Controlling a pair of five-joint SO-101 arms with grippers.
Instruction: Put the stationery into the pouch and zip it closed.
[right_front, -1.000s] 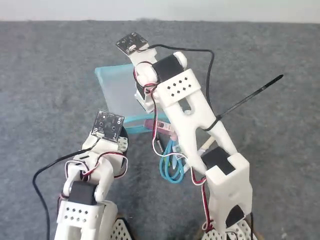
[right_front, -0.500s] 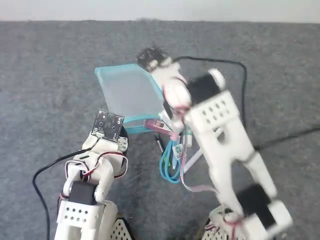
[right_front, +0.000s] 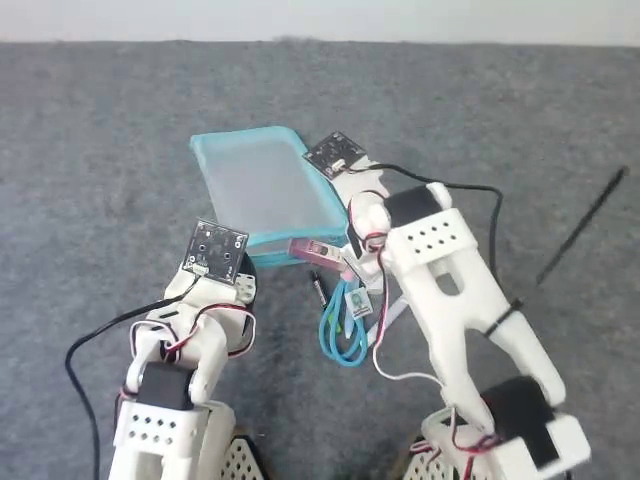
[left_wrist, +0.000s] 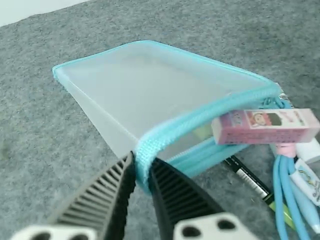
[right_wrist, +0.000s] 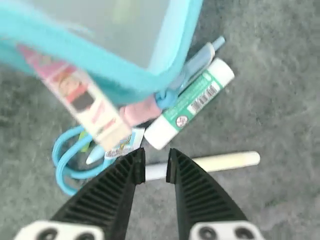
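Jaws of our left hand (left_wrist: 143, 167) pinched the teal zip edge at a corner of the pouch (left_wrist: 150, 95), while our right hand (right_wrist: 155, 156) hung narrowly parted and empty above a white stick (right_wrist: 220, 161). We judged the job barely begun: the pink eraser (left_wrist: 265, 125) only poked from the open mouth, with the glue stick (right_wrist: 192, 102), black pen (left_wrist: 250, 177) and blue cord (right_front: 340, 345) lying outside beside it. Grey felt covered the table (right_front: 100, 150), with a pale wall (right_front: 320, 20) beyond.

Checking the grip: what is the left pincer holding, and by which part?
The left pincer pinches the pouch by its zipper edge, near one corner.
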